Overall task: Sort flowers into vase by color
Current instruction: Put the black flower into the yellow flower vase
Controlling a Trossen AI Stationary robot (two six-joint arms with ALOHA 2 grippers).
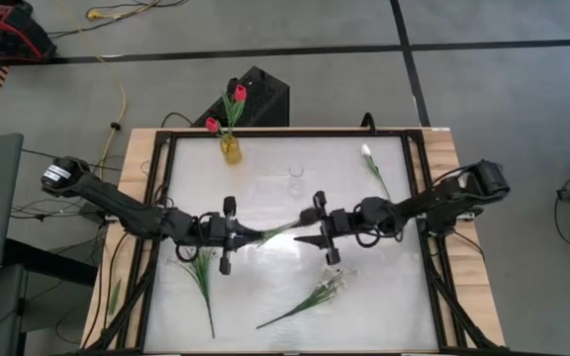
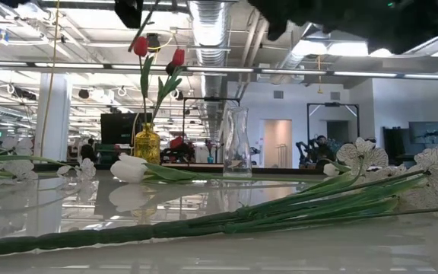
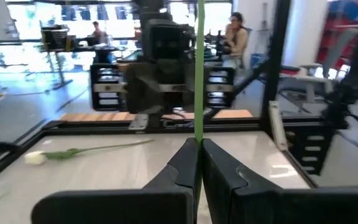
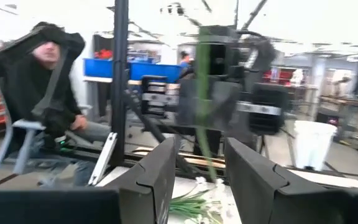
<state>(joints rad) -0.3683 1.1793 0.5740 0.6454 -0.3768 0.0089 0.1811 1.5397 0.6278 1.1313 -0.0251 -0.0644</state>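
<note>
My left gripper (image 1: 252, 235) (image 3: 199, 155) is shut on a thin green flower stem (image 1: 277, 231) above the table's middle; the flower's head does not show. My right gripper (image 1: 303, 233) (image 4: 201, 163) faces it, open, with that stem (image 4: 202, 112) standing between and just ahead of its fingers; I cannot tell whether they touch. A yellow vase (image 1: 230, 147) (image 2: 147, 142) at the far edge holds two red flowers (image 1: 237, 94). A clear vase (image 2: 236, 143) stands empty. A white flower (image 1: 370, 164) (image 3: 36, 157) lies flat on the table. My left gripper pinches the green stem (image 3: 199, 134) between its two fingers. The fingers lie level and come from the table's left. The stem rises from them, slanting toward my right gripper, lifted clear of the table. Which end of the stem is held does not show.
Two leafy sprigs with small white blossoms lie on the near half of the table, one on the left (image 1: 202, 275), one on the right (image 1: 323, 290) (image 2: 295, 209). A black frame (image 1: 419, 198) borders the white tabletop. People sit in the room beyond.
</note>
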